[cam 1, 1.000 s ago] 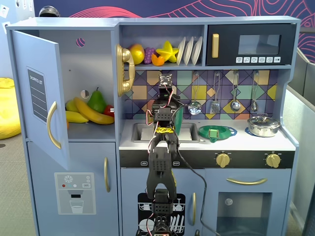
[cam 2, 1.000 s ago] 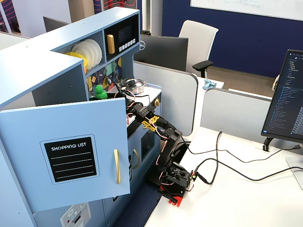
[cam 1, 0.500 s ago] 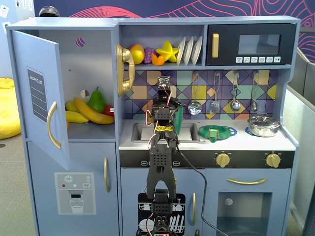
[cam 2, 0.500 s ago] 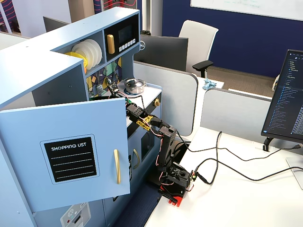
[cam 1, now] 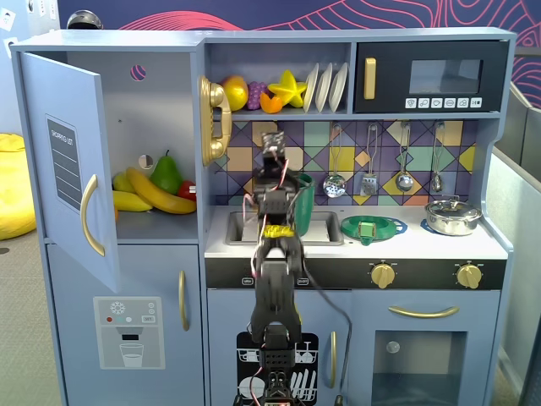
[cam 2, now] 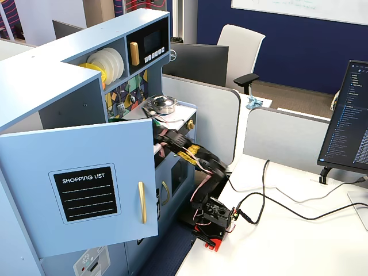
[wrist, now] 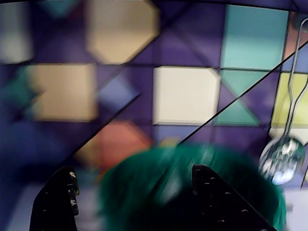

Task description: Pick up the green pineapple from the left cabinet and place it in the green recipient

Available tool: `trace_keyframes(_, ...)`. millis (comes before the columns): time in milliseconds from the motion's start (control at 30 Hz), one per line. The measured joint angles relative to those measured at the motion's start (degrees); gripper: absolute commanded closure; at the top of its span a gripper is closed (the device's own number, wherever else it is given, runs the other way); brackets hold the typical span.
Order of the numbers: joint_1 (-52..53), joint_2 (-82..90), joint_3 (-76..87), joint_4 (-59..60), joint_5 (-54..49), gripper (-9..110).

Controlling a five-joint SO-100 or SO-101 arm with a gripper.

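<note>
My gripper (cam 1: 272, 142) is raised in front of the tiled backsplash, above the sink. In the wrist view the gripper (wrist: 134, 171) has its jaws partly open with the green cup showing between them. The green recipient (cam 1: 304, 188), a dark green cup, stands at the sink just behind the arm. In the wrist view it is a blurred green shape (wrist: 159, 192) just below and beyond the fingers. The left cabinet (cam 1: 152, 110) has its door (cam 2: 80, 190) swung open. The green pineapple shows in no view.
The cabinet holds bananas (cam 1: 156, 196) and a green pear (cam 1: 166, 173). A flat green strainer dish (cam 1: 372, 227) and a steel pot (cam 1: 452, 216) sit on the counter to the right. Utensils hang on the backsplash, including a slotted spoon (wrist: 283, 159). The microwave (cam 1: 431, 78) is at top right.
</note>
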Motion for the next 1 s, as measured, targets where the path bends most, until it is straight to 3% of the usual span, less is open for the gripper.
trace_keyframes(367, 2.37, 37.71, 35.68, 22.85, 6.5, 84)
trace_keyframes(700, 3.52, 52.56, 59.24, 38.06, 12.39, 89)
trace_keyframes(1000, 3.52, 58.62, 69.26, 52.82, 11.34, 96)
